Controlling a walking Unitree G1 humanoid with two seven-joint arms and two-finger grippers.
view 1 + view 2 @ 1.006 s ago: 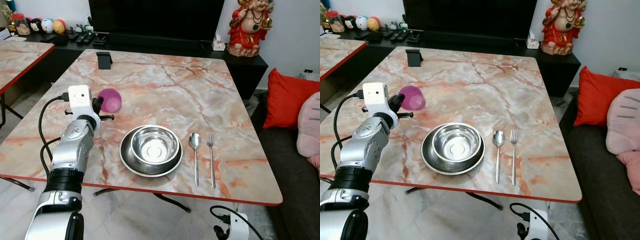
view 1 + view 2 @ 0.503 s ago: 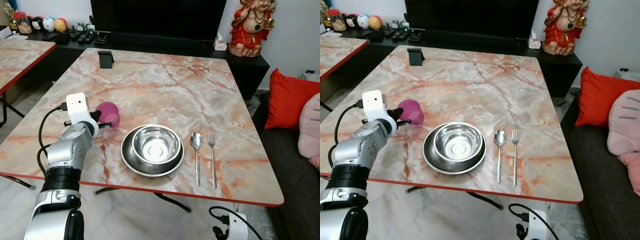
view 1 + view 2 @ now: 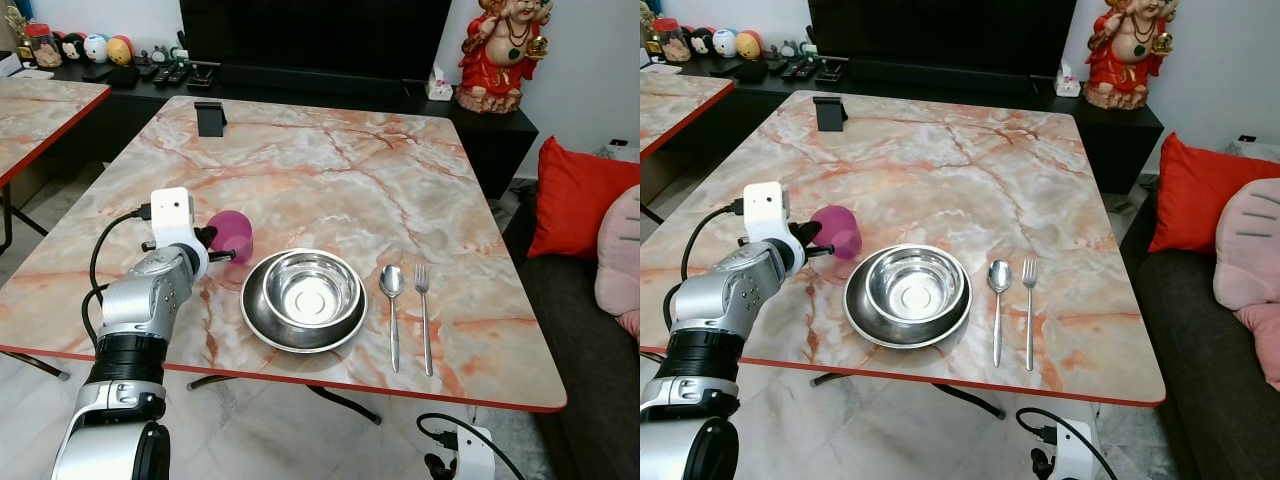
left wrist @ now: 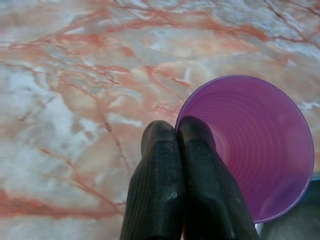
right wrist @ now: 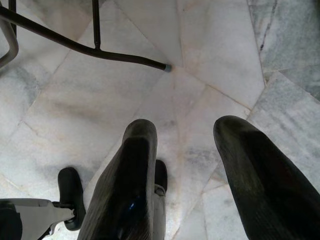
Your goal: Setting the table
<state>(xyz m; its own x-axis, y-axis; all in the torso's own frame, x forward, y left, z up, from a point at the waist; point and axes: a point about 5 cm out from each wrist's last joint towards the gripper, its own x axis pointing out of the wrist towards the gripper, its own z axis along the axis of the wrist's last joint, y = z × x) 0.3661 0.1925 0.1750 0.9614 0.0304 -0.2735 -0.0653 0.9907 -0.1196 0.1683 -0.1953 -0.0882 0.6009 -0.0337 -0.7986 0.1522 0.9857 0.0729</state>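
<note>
Left gripper [image 4: 177,132] jaws pinched together; right gripper [image 5: 187,135] jaws apart.

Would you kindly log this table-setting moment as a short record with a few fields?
surface: marble-patterned table with a red edge
left gripper: fingers pinched on the rim of the purple cup, one inside and one outside
cup position: to the left of the bowl, close to the plate's rim
place setting: steel bowl sitting in a steel plate; spoon and fork side by side on its right
right gripper: open, hanging over the tiled floor
</note>
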